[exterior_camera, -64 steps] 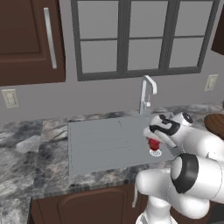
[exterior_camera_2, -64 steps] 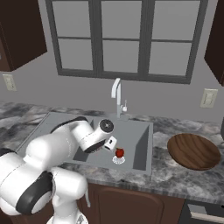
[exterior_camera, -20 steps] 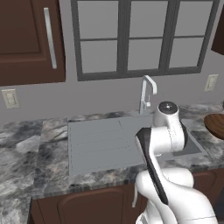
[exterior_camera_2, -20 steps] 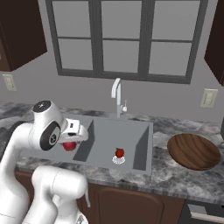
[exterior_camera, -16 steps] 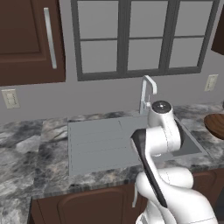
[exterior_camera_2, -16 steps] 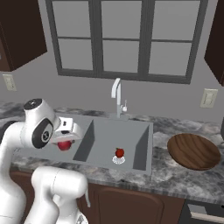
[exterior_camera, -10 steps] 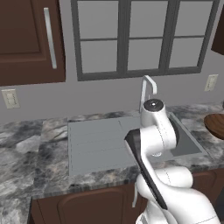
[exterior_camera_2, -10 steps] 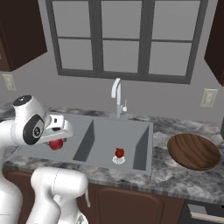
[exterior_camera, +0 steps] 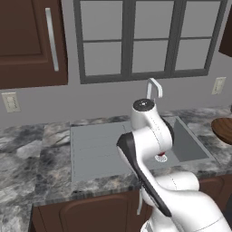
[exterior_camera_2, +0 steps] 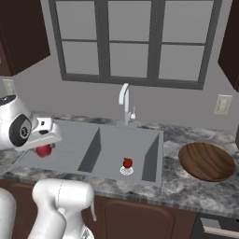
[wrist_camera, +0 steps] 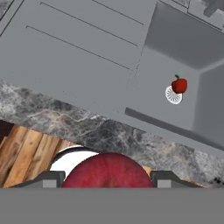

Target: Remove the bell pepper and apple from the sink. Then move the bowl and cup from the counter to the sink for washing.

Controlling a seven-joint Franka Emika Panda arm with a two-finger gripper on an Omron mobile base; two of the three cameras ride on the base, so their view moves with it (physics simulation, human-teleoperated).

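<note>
My gripper (exterior_camera_2: 44, 148) is shut on the apple (exterior_camera_2: 44, 150), a pinkish-red fruit hanging high above the counter's front edge, near the middle of the sink. In the hand view the apple (wrist_camera: 108, 170) sits between the two fingertips, with the counter (wrist_camera: 65, 118) edge and floor below it. The bell pepper (exterior_camera_2: 127, 163), bright red with a dark stem, rests on the white drain in the sink (exterior_camera_2: 112, 140) basin; the bell pepper (wrist_camera: 179, 85) also shows from the hand. The wooden bowl (exterior_camera_2: 205, 161) lies on the counter (exterior_camera_2: 186, 186) right of the sink. The cup is out of view.
A curved chrome faucet (exterior_camera_2: 124, 105) stands behind the basin, under the window. My own white arm crosses in front of the sink (exterior_camera: 95, 149) in the left base view. The bowl (exterior_camera: 223, 129) shows at that view's right edge. Brown cabinets sit below the counter (exterior_camera: 27, 154).
The arm has swung left with the apple in its gripper, from over the basin to above the counter's front edge, near the middle of the sink. The bell pepper has stayed on the drain.
</note>
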